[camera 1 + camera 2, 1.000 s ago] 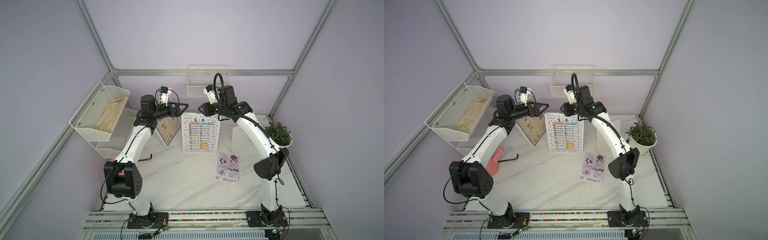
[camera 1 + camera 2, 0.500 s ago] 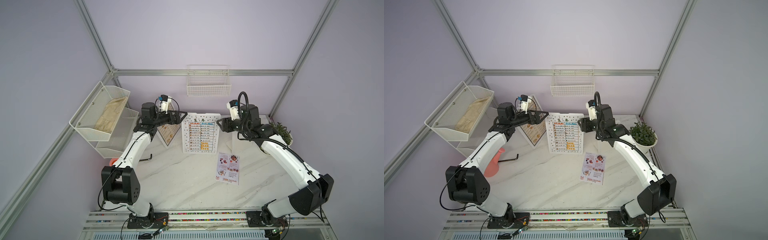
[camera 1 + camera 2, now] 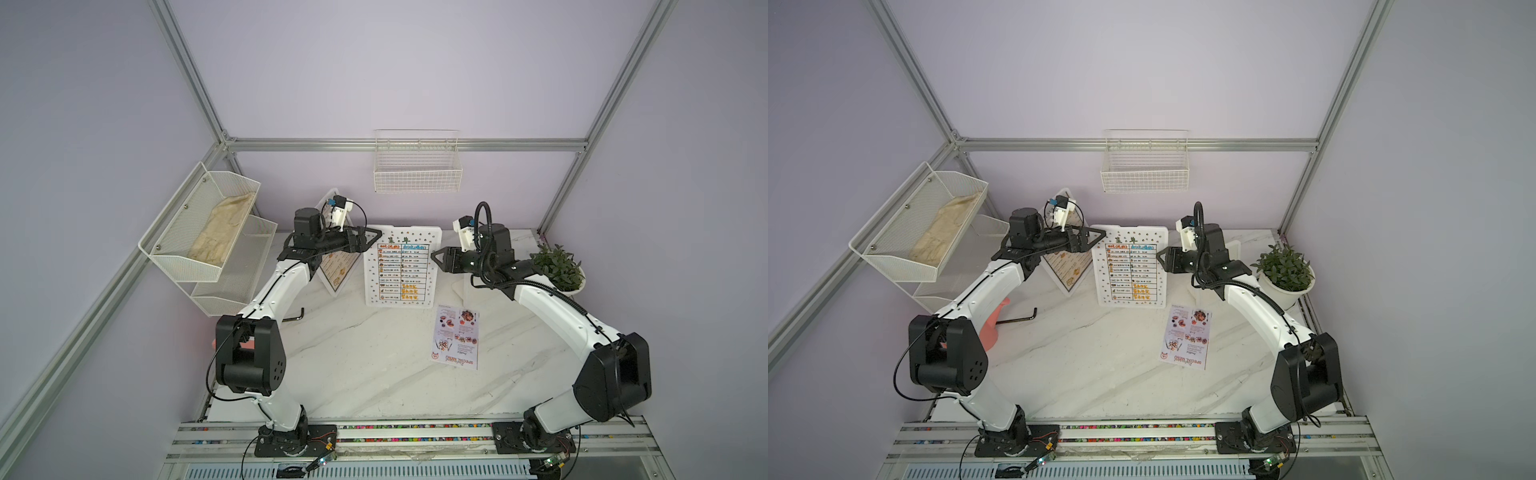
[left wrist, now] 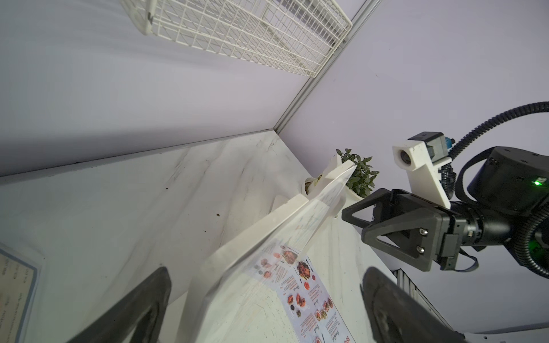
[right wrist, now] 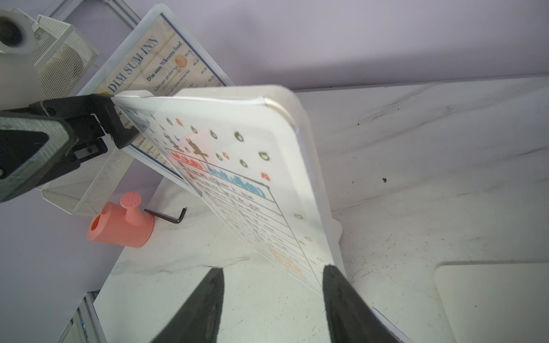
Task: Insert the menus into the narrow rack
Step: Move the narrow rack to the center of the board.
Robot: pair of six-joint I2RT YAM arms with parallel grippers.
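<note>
The white grid-table menu (image 3: 401, 270) stands upright on the table against a white panel of the narrow rack (image 5: 303, 133). My left gripper (image 3: 376, 237) is open and straddles its top left corner, so the sheet's edge (image 4: 312, 213) runs between the fingers. At the menu's right edge my right gripper (image 3: 435, 255) is open, with the sheet's rim beside one finger (image 5: 335, 291). The DIM SUM INN menu (image 5: 160, 65) stands tilted behind the left gripper. The SPECIAL MENU leaflet (image 3: 455, 337) lies flat on the table.
An empty wire basket (image 3: 417, 166) hangs on the back wall. A two-tier mesh shelf (image 3: 208, 232) at the left holds a cloth. A potted plant (image 3: 557, 266) stands at the right. A pink watering can (image 3: 990, 328) and a hex key (image 3: 293, 318) lie near the left arm.
The right arm has dropped from the grid menu's top edge to its right side. The left gripper has sunk a little to the top left corner. The menu has not moved.
</note>
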